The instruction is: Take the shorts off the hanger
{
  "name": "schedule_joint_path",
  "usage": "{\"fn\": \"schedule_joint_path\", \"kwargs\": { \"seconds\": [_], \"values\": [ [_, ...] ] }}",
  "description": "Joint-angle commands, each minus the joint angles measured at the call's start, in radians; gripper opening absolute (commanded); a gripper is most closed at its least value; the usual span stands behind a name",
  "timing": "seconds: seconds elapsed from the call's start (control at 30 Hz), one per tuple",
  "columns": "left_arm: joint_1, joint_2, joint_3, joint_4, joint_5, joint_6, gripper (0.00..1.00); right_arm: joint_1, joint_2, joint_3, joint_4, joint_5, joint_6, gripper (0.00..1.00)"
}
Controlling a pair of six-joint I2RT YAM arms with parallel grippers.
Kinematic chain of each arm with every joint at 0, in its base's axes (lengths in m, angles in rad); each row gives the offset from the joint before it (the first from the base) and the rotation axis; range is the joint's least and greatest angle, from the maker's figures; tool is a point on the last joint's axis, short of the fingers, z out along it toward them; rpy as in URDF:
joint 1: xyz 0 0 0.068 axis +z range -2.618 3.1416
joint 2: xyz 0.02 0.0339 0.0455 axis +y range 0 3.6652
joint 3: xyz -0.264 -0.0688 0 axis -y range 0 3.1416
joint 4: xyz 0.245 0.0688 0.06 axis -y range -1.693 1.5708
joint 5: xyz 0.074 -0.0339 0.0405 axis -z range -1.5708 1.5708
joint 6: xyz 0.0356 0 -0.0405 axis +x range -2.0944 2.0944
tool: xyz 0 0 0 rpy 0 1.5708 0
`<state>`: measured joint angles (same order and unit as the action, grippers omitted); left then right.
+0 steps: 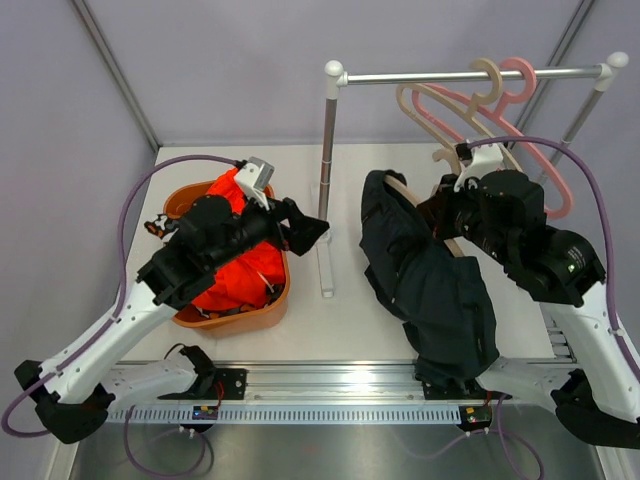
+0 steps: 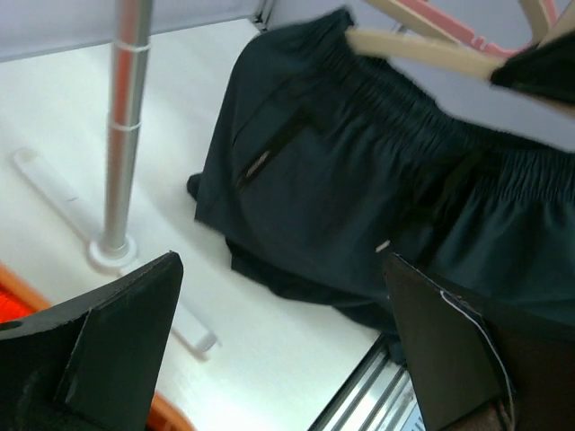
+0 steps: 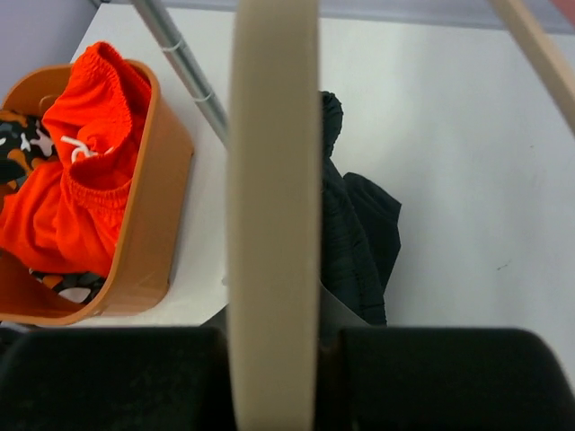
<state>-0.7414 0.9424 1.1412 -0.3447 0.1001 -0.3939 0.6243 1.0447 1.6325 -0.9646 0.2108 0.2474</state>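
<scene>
The dark navy shorts (image 1: 432, 280) hang on a beige hanger (image 1: 398, 184) and trail onto the table right of the rack pole. My right gripper (image 1: 441, 212) is shut on that hanger's bar (image 3: 274, 206); its midpoint shows in the right wrist view (image 3: 274, 359), with the navy shorts (image 3: 358, 238) below. My left gripper (image 1: 303, 228) is open and empty, left of the navy shorts (image 2: 359, 180); it also shows in the left wrist view (image 2: 283, 346). The orange shorts (image 1: 238, 268) and the camouflage shorts (image 3: 18, 148) lie in the basket.
An orange basket (image 1: 228, 318) sits at the left under my left arm. The rack pole (image 1: 328, 180) stands between the arms, on a base bar on the table. Its rod (image 1: 420, 76) carries a beige hanger (image 1: 432, 118) and a pink hanger (image 1: 545, 150).
</scene>
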Motion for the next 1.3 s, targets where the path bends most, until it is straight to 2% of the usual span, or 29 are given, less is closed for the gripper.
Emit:
{"fn": "schedule_joint_path", "kwargs": {
  "seconds": [0.0,0.2,0.37,0.8,0.93,1.17,1.2,1.27],
  "values": [
    [-0.061,0.067,0.049,0.12,-0.149,-0.042,0.99,0.087,-0.021,-0.026,0.053,-0.008,0.067,0.0],
    [-0.161,0.234,0.124,0.231,-0.241,-0.095,0.99,0.265,0.021,-0.019,0.038,0.174,0.107,0.0],
    [-0.197,0.32,0.152,0.286,-0.299,-0.143,0.99,0.296,0.034,0.0,0.035,0.228,0.122,0.0],
    [-0.202,0.392,0.153,0.317,-0.339,-0.178,0.97,0.357,0.066,0.029,0.038,0.262,0.124,0.0],
    [-0.204,0.415,0.166,0.289,-0.355,-0.183,0.93,0.37,0.063,0.041,0.035,0.279,0.124,0.0],
    [-0.202,0.437,0.164,0.289,-0.364,-0.186,0.73,0.394,0.064,0.069,0.023,0.288,0.121,0.0],
    [-0.202,0.441,0.167,0.288,-0.364,-0.186,0.67,0.396,0.066,0.073,0.018,0.291,0.122,0.0],
    [-0.202,0.449,0.176,0.286,-0.361,-0.187,0.64,0.402,0.069,0.076,0.014,0.295,0.124,0.0]
  ]
}}
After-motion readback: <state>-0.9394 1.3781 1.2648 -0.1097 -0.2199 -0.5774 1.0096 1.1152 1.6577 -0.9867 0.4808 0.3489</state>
